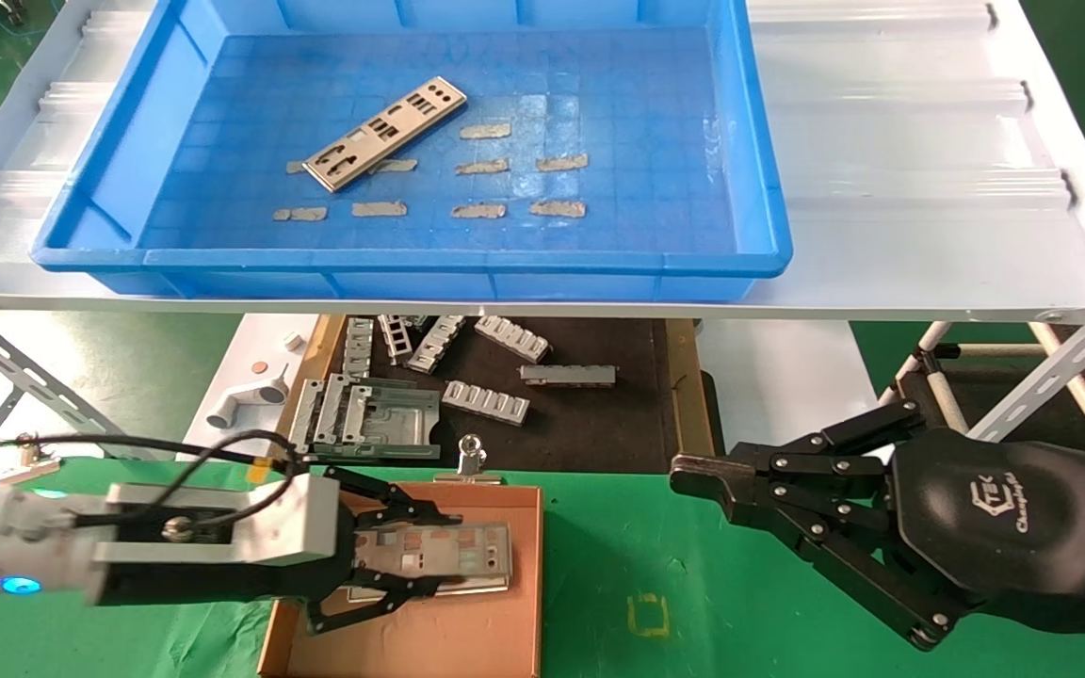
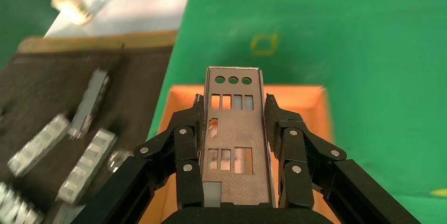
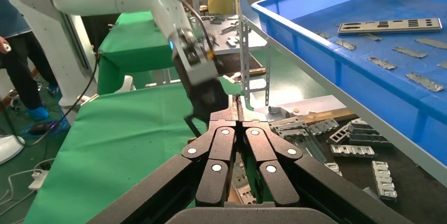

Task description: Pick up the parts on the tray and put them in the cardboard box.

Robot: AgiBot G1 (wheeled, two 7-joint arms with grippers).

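Note:
My left gripper [image 1: 444, 560] is shut on a silver plate [image 1: 434, 549] by its long edges and holds it flat, low over the cardboard box [image 1: 495, 640] on the green table. In the left wrist view the plate [image 2: 232, 129] sits between the fingers [image 2: 185, 139] with the box [image 2: 300, 100] below. Another plate [image 1: 385, 132] lies at an angle in the blue tray [image 1: 411, 259] on the upper shelf; it also shows in the right wrist view [image 3: 390, 25]. My right gripper [image 1: 684, 474] is shut and empty, above the green table right of the box; its own view shows the fingertips [image 3: 238, 109] pressed together.
Beige tape scraps [image 1: 481, 211] lie across the tray floor. A black mat [image 1: 580, 414] behind the box holds ribbed grey brackets [image 1: 486, 402] and a larger metal piece [image 1: 368, 419]. A metal clip [image 1: 472, 461] sits at the box's far edge. A yellow square [image 1: 647, 616] marks the green cloth.

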